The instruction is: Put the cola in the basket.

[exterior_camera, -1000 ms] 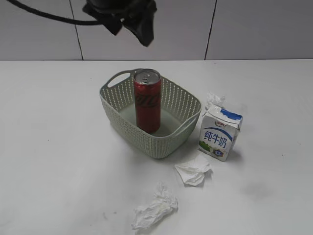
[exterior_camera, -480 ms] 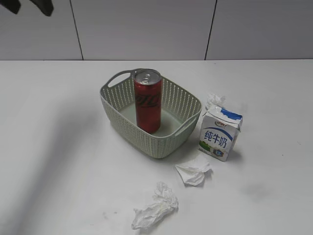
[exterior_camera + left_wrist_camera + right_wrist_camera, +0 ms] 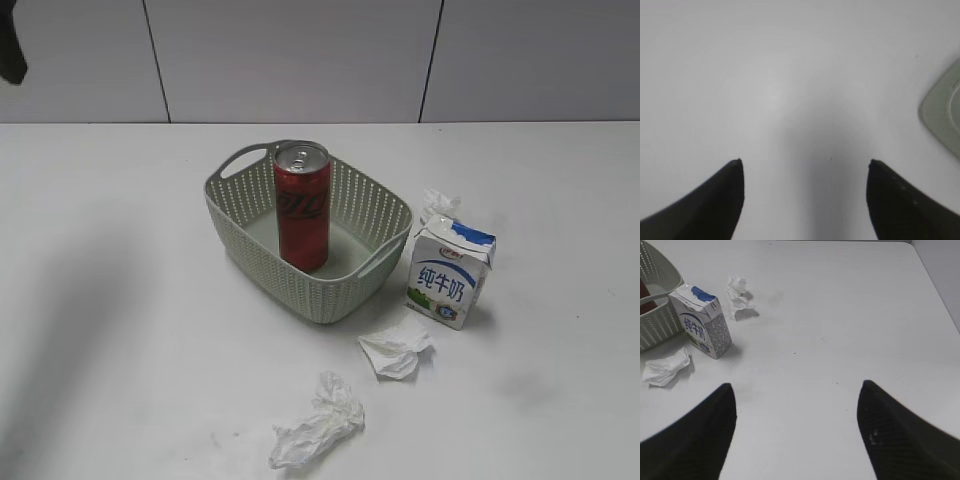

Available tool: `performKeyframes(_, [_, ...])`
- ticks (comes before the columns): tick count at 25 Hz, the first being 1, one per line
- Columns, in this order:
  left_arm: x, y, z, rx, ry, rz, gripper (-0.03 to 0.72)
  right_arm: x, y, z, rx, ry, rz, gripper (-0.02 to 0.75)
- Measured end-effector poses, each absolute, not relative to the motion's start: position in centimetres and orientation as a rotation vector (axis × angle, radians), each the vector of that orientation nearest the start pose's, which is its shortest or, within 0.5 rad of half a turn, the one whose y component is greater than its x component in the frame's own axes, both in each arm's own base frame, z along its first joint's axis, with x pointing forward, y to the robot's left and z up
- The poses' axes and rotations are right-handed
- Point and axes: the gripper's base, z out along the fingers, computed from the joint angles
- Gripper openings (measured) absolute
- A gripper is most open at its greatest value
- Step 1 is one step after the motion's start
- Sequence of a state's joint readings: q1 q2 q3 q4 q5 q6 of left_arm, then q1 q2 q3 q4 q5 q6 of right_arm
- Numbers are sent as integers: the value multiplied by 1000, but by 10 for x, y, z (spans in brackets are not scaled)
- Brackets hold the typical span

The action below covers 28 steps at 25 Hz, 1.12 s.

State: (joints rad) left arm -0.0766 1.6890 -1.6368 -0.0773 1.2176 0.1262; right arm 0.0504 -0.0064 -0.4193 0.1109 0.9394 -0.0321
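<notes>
— Where's the can?
— Past the crumpled white tissues [image 3: 318, 425], the tall red cola can [image 3: 302, 206] stands upright inside the pale grey-green perforated plastic basket [image 3: 262, 266]

— Your grippers?
— My left gripper [image 3: 805, 167] and right gripper [image 3: 796, 390] are both spread, holding nothing

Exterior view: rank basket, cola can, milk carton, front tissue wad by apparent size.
1. basket, clearly largest
2. cola can
3. milk carton, close to the can; it is shorter but wider, so that order is unsure
4. front tissue wad, smallest
</notes>
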Motion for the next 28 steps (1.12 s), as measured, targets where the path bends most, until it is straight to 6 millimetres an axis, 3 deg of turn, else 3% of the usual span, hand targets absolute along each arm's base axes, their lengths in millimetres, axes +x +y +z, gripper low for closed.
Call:
performKeyframes(5, [301,-30,320,254,2857,-101,580,7,9,265,-75,1994,143,572])
performKeyframes(9, [241,-25,304,237,2903,-105,580,7,9,265,-75,1994,143,572])
performKeyframes(15, [168,-18,283,185,2822,-88,580,7,9,265,-75,1994,143,572])
performKeyframes(23, [108,-11,254,131,2725,-54,580,7,9,265,-75,1994,143,572])
performKeyframes(28, [87,-9,259,122,2614,-53,578,7,9,265,-75,1994,143,572])
